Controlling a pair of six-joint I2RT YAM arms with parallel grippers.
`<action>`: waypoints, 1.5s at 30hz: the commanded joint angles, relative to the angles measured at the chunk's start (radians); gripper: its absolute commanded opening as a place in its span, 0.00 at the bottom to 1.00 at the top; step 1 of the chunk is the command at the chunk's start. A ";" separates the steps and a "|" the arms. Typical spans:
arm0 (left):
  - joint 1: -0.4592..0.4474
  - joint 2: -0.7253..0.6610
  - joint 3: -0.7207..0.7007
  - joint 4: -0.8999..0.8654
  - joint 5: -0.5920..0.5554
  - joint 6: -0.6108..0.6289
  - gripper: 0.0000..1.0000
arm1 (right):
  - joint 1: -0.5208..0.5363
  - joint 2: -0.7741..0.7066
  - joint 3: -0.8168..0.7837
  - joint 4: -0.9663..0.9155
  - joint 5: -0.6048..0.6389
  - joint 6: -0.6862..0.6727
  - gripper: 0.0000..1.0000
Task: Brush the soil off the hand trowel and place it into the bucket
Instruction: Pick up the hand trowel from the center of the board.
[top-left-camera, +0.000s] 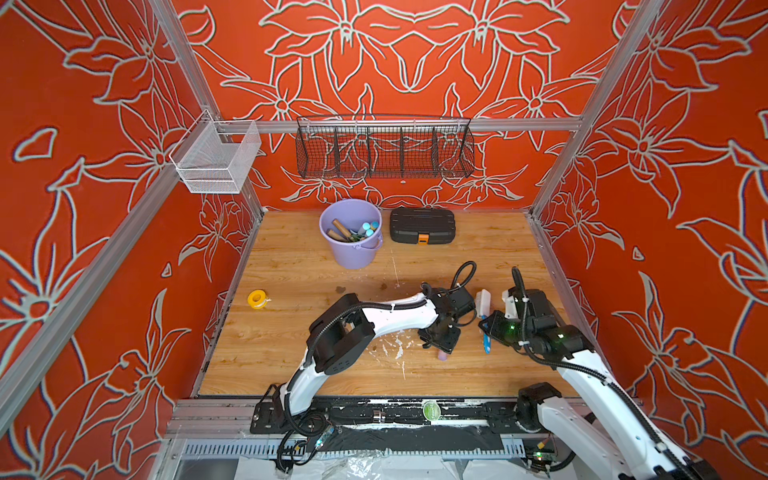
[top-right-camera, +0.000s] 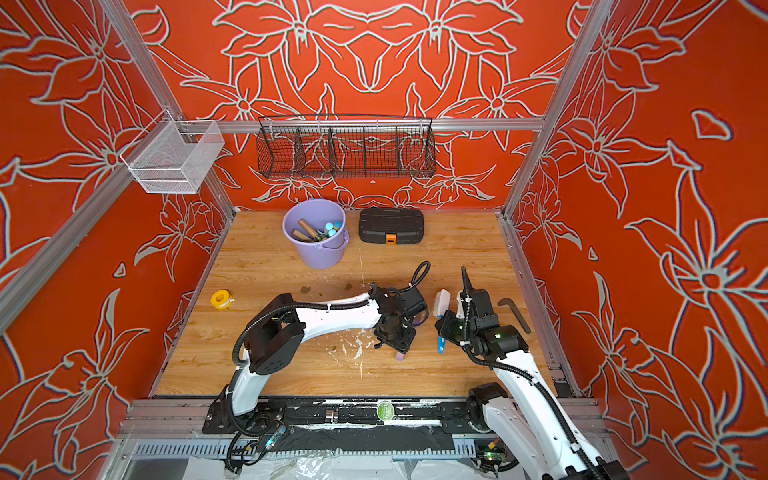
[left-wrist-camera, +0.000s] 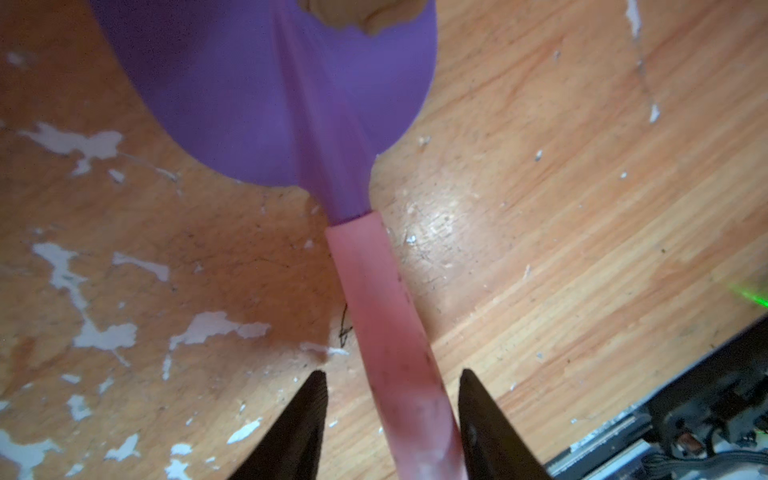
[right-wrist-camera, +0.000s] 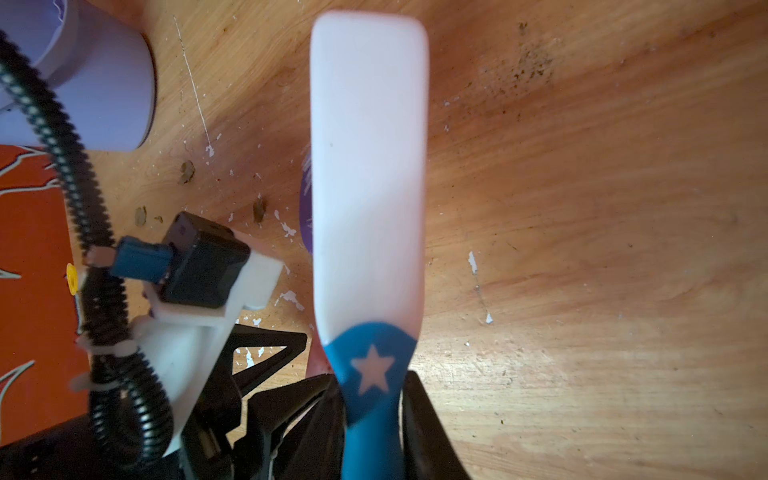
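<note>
In a top view, the round light-purple plastic bucket (top-left-camera: 351, 253) stands at 11 o'clock on the wooden desk (top-left-camera: 291, 345). Inside are wooden-handled tools (top-left-camera: 341, 229) and blue-capped things (top-left-camera: 368, 227). The trowel with purple blade and pink handle (top-left-camera: 441, 355) lies at 4 o'clock, not in the bucket yet. Brown soil bits (top-left-camera: 340, 289) lie near the middle.

Left wrist view: the left gripper (left-wrist-camera: 390, 374) jaws sit partly open around the pink handle. A brown lump (left-wrist-camera: 365, 14) on the blade makes brushing look unfinished.

Right wrist view: the right gripper (right-wrist-camera: 374, 395) jaws pinch the white brush with blue handle (right-wrist-camera: 370, 166).
</note>
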 joint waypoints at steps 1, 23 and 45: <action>-0.007 0.014 -0.017 -0.007 -0.049 0.020 0.51 | -0.004 -0.003 -0.013 0.031 -0.015 0.019 0.00; -0.006 -0.063 -0.104 0.064 -0.111 0.054 0.24 | -0.004 0.030 -0.011 0.076 -0.080 0.008 0.00; 0.209 -0.438 -0.198 -0.320 -0.013 0.114 0.00 | 0.256 0.204 0.250 0.168 -0.118 -0.169 0.00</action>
